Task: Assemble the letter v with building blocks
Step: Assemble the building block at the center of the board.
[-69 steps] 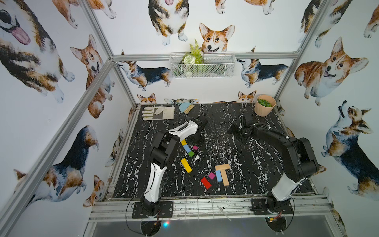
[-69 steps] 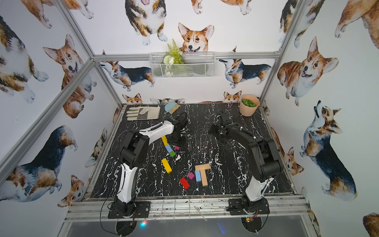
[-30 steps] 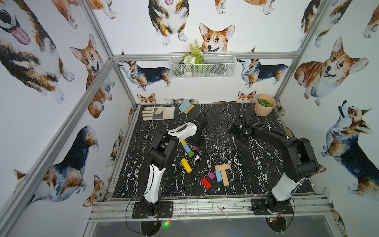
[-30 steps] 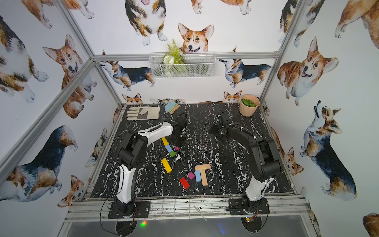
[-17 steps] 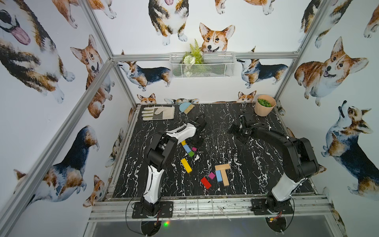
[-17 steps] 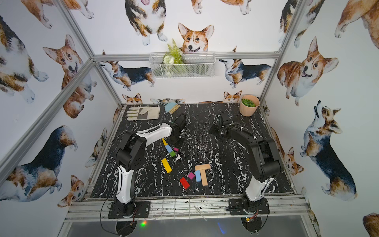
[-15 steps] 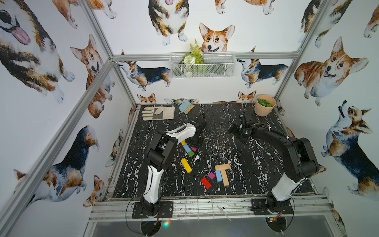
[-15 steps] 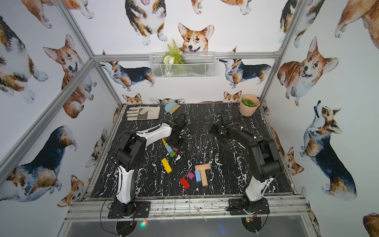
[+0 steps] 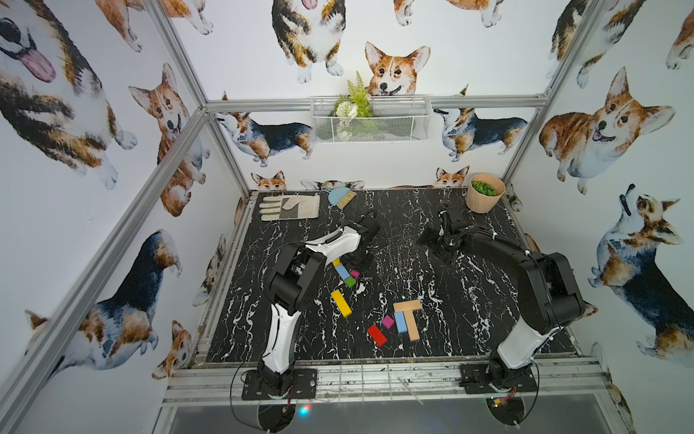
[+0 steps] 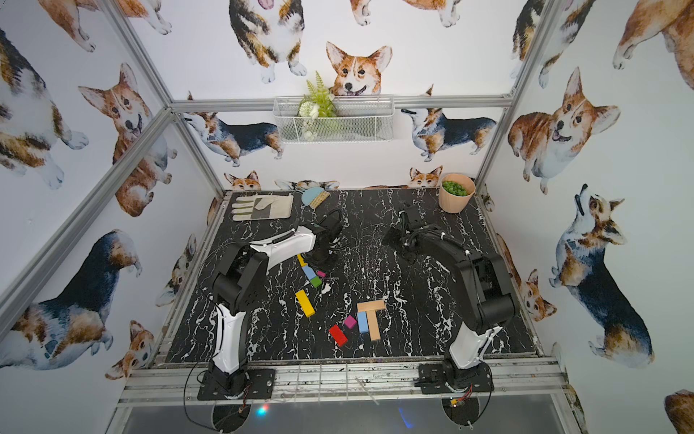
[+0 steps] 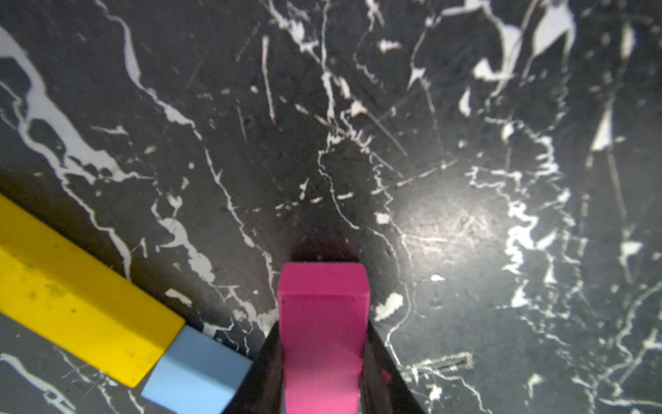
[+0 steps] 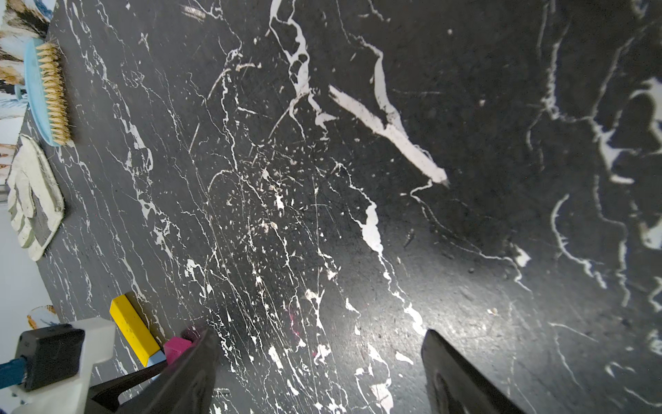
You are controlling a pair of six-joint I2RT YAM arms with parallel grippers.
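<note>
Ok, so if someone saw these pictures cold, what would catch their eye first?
Probably the corgi wallpaper covering every wall of the enclosure. Next come the bright building blocks scattered on the black marble table, such as a yellow bar mid-table and a red block nearer the front. In the left wrist view, the jaws stand shut on a magenta block.

My left arm [image 9: 283, 330] wears white shells with black joints; my right arm [image 9: 544, 289] is black above one white link. Black cables [image 9: 231, 381] loop by both square base plates [image 9: 306, 383].
</note>
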